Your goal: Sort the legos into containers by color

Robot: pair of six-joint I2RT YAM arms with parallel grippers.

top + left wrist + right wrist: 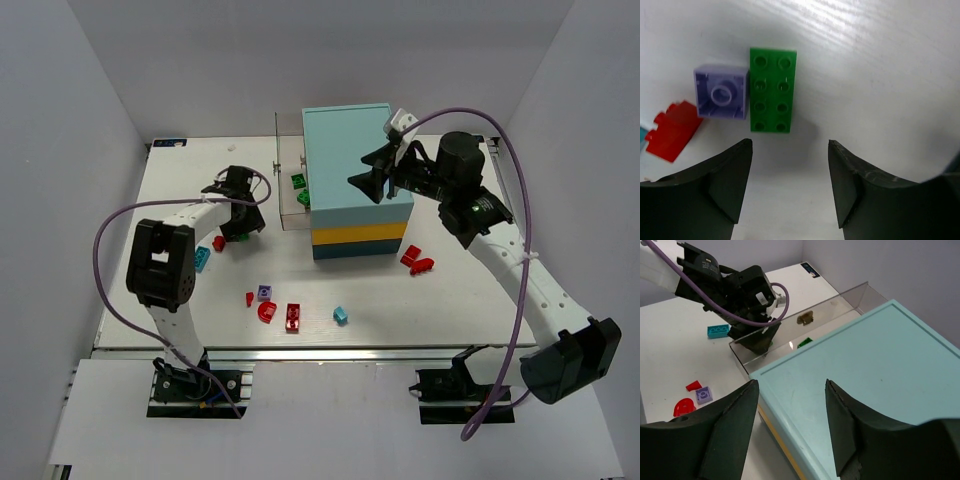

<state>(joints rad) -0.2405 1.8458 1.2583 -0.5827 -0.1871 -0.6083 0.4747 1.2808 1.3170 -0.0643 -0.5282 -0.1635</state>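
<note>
From above, the left arm (190, 213) bends down to the surface (450, 310) left of the pulled-out clear drawer (290, 215) (two green legos (299, 182) lie in it), while the right arm (500, 245) hangs over the cabinet (345, 150); the left is far nearer the loose bricks (264, 292). In the left wrist view the left fingers (725, 175) stand apart and empty; the green brick (772, 90) lies flat just ahead, slightly left of the gap, long axis pointing away from them, a purple brick (721, 92) touching its left side; in the right wrist view the right fingers (725, 430) are apart and empty above the cabinet's teal top
</note>
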